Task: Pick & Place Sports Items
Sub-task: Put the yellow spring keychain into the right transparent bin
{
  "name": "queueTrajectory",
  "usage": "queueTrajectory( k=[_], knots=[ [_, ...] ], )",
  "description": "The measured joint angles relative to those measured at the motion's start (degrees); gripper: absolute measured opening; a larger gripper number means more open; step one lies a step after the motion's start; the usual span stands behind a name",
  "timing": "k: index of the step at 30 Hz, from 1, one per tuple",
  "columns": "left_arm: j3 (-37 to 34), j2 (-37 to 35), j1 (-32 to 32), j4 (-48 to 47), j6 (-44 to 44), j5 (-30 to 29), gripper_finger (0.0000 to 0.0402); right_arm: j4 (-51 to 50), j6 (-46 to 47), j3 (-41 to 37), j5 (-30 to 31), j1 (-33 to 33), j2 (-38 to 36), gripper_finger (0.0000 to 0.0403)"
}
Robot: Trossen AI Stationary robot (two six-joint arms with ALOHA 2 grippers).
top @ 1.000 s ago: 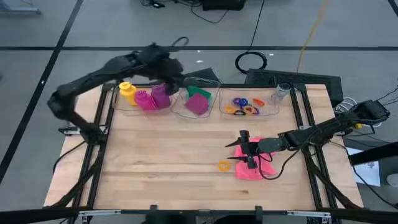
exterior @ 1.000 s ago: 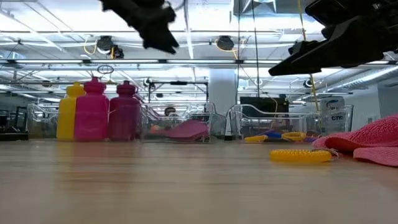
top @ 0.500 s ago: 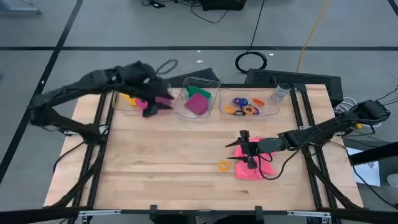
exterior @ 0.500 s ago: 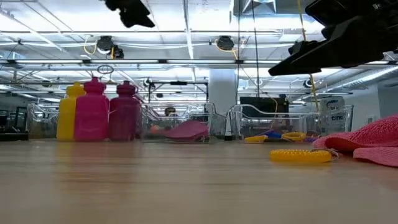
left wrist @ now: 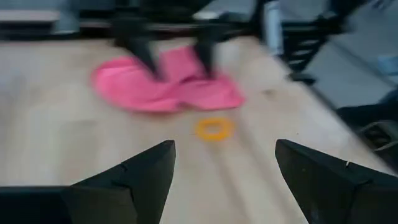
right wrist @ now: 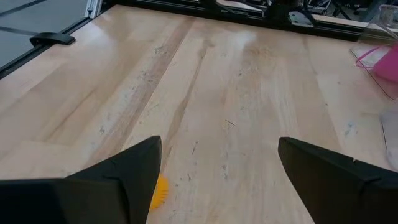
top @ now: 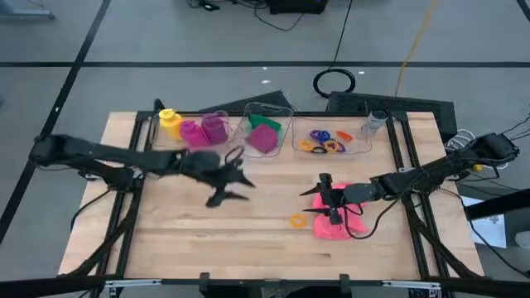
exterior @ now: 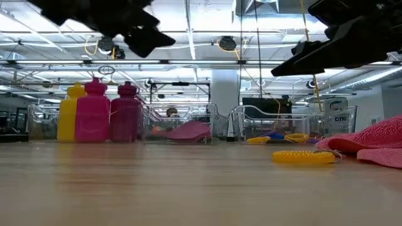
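Presently, left gripper (top: 236, 184): mid-table, fingers spread, holding nothing.
Right gripper (top: 325, 199): fingers parted, empty, above pink cloth (top: 339, 222).
Orange ring (top: 298, 220): on the wood, just left of the cloth.
Bottles (top: 192, 128): far-left bin (top: 155, 132).
Other rings (top: 325, 140): far-right bin.

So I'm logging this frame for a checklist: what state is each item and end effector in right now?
Left end effector: open, empty, above bare table.
Right end effector: open, empty, over the pink cloth.
Pink cloth: crumpled, loose on the table.
Yellow ring: flat on the table, beside the cloth.
Three bottles: upright, in the left bin.
Green and magenta cloths: in the middle bin.
Rings: in the right bin.
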Motion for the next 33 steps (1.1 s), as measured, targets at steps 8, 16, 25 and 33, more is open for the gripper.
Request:
queueTrajectory(
  k=[8,16,25,33],
  knots=[
    [-6.27,-0.02,-15.66,7.55,-9.72,-13.41,0.0237,0.06,2.17,0.00,0.00,0.00,0.00,0.0242],
    [-6.75,0.57,-29.28,9.03,-5.46,-34.59,0.0237,10.55,4.60,0.00,-4.79,0.01,1.25,0.0242],
    [-6.75,0.59,-30.53,12.88,-4.34,-33.94,0.0237,5.87,4.36,4.34,-7.69,0.00,13.10,0.0242],
    [-6.75,0.61,-29.11,11.92,-6.72,-29.64,0.0237,-9.14,2.41,14.06,-7.57,-1.51,23.68,0.0242]
  ],
)
